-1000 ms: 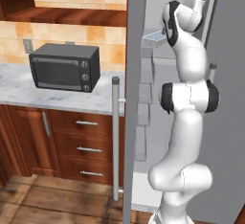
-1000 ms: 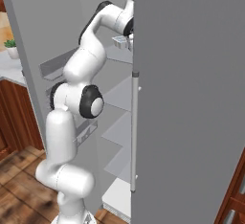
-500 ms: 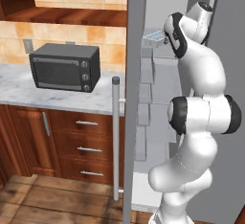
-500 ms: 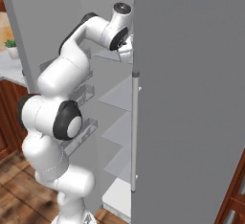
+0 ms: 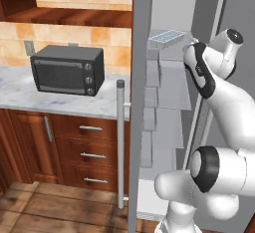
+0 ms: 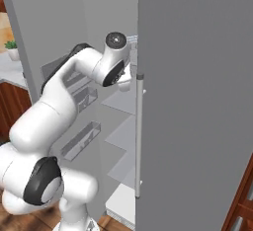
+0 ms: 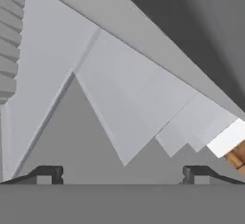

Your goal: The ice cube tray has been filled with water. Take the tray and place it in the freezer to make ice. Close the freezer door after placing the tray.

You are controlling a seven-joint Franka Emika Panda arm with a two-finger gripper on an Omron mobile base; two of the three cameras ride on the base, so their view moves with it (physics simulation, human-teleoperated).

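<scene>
The ice cube tray (image 5: pixel 167 37), white with pale-blue water in its cells, lies on the top shelf inside the freezer (image 5: pixel 172 92). The freezer door (image 5: pixel 141 102) stands wide open, edge-on in the left base view, with its long silver handle (image 5: pixel 120 142) toward me. In the right base view the same door (image 6: pixel 44 32) shows its inner bins. My gripper (image 7: pixel 122 175) is open with nothing between its fingertips (image 7: pixel 45 174). It points down at the lower pale shelves (image 7: pixel 129 103), below and in front of the tray. The folded arm hides the hand in the left base view.
The plain grey door (image 6: pixel 197 101) is shut on the right, its bar handle (image 6: pixel 139 136) beside the opening. A black microwave (image 5: pixel 67 69) sits on the marble counter (image 5: pixel 30 97) to the left, above wooden drawers (image 5: pixel 89 152). Door bins (image 6: pixel 81 138) line the open door.
The arm has drawn back from the top shelf and folded its elbow toward me. The tray stays on the shelf and the gripper stays open.
</scene>
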